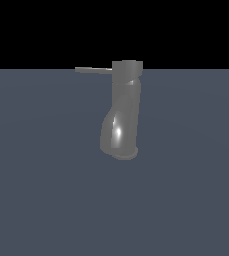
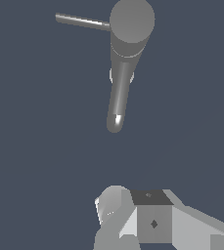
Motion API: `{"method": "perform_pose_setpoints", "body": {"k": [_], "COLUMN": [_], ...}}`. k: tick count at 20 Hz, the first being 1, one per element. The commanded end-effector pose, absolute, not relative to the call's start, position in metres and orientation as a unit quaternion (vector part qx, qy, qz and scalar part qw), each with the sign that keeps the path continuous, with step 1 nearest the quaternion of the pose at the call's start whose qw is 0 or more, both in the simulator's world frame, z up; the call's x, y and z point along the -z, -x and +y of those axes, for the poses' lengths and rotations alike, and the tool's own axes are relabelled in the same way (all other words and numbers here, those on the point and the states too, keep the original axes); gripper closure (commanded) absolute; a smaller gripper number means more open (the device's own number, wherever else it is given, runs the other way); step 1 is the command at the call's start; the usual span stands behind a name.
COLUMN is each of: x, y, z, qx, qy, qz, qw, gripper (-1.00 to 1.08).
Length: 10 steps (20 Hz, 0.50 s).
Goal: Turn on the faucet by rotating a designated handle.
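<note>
Faucet [image 1: 120, 115] standing upright on the dark grey floor [image 1: 46, 200]; no readable markings.

You are seeing the handle [image 1: 93, 70] projecting sideways from the top cap toward the exterior view's left. In the wrist view, the gripper [image 2: 147, 219] is sitting apart from the faucet [image 2: 125, 58] and handle [image 2: 81, 21]; you cannot tell whether its jaws are open.

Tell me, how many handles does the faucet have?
1. The handle is a thin bar sticking out sideways from the cap at the top of the faucet, pointing toward the exterior view's left. No other shows in either view.
</note>
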State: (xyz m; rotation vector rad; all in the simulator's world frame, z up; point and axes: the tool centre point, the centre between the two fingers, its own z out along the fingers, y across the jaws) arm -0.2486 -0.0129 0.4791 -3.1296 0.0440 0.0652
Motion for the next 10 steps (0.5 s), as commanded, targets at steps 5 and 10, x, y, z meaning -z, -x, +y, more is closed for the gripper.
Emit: {"method": "perform_pose_setpoints", "body": {"k": [5, 10], "x": [-0.475, -0.466], "y": [0.247, 0.244], "z": [-0.016, -0.024], "qx": [-0.025, -0.034], "qy": [0.999, 0.999], "qz": [0.023, 0.042], "qw": [0.006, 0.008], "gripper": [1.08, 1.08]}}
